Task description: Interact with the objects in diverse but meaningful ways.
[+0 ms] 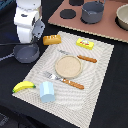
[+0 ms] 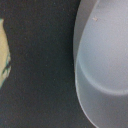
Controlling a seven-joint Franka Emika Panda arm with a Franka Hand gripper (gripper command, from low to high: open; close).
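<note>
I had the white arm's gripper low over the small dark grey pan, just off the striped placemat. Fingers hidden; couldn't tell if apart or closed. Looked like an approach step; next move needed a confirmed grip point. Pan looked empty. Orange-brown bread loaf sat just beside; yellow banana and light blue cup close together.

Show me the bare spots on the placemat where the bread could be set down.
Bare mat lies toward the exterior view's right of the plate, below the yellow packet, and on the near strip right of the blue cup. It is crowded around the plate, where fork and knife flank it, and at the banana corner.
</note>
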